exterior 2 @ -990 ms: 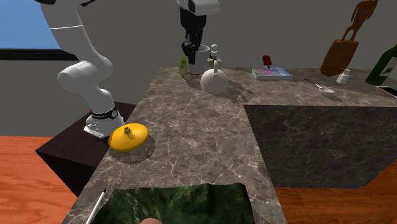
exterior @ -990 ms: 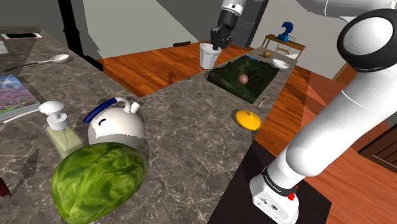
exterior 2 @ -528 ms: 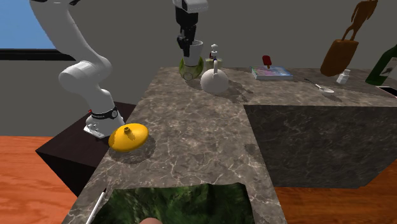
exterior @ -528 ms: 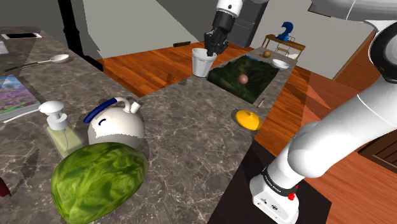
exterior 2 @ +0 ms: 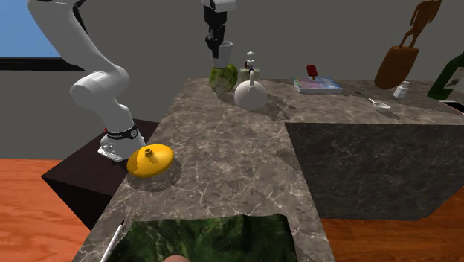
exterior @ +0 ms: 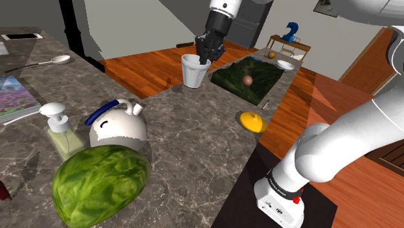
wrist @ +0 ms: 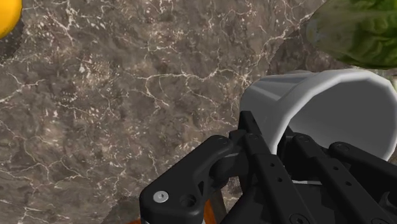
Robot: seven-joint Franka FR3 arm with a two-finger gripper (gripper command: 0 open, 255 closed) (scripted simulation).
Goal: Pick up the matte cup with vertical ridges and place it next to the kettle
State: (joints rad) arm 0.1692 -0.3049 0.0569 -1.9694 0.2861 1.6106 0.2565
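A white cup (exterior: 193,71) with faint vertical ridges hangs in the air above the marble counter (exterior: 194,129), gripped by its rim. My black gripper (exterior: 202,58) is shut on that rim from above. In the second exterior view the cup (exterior 2: 224,52) and gripper (exterior 2: 216,50) hover over the green cabbage (exterior 2: 223,77). The wrist view has the fingers (wrist: 254,153) clasping the cup's wall (wrist: 324,108). The white kettle (exterior: 116,127) with a blue handle stands on the counter, well toward the shoulder view's lower left of the cup; the same kettle (exterior 2: 250,94) sits beside the cabbage.
A large cabbage (exterior: 100,184) and a soap dispenser (exterior: 59,131) flank the kettle. A yellow lid-like object (exterior: 252,121) lies near the counter edge. A dark green mat (exterior: 249,76) holding a small brown ball lies at the far end. A spoon (exterior: 48,61) and book (exterior: 13,97) lie left.
The gripper has carried the cup toward the shoulder view's left and nearer the kettle, away from the green mat. The grip has stayed shut.
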